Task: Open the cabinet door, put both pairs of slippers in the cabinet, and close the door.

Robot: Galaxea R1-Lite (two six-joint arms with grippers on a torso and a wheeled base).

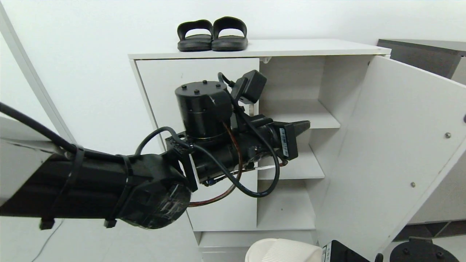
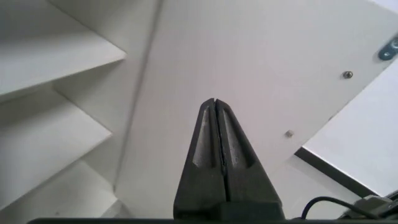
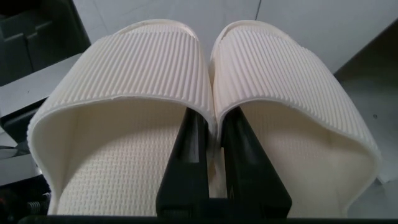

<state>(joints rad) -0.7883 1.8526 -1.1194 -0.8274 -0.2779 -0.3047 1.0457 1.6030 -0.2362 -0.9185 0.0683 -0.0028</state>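
Close up, cream slippers (image 3: pixel 186 74) — ribbed, side by side, fingers (image 3: pixel 186 168) pinching both.

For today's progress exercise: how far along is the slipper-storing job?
Done: the cabinet door stands open. In hand: the right claw grips the cream slippers. Remaining: shelve them, move the black slippers from the cabinet top inside, close the door. The left claw is shut, empty.

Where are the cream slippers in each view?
Head: cream slippers at bottom edge, centre, below the cabinet.
Right wrist: close up, pinched by the right gripper.
Left wrist: faces door and shelves instead.
Landmark: door screws, in head and left wrist views.
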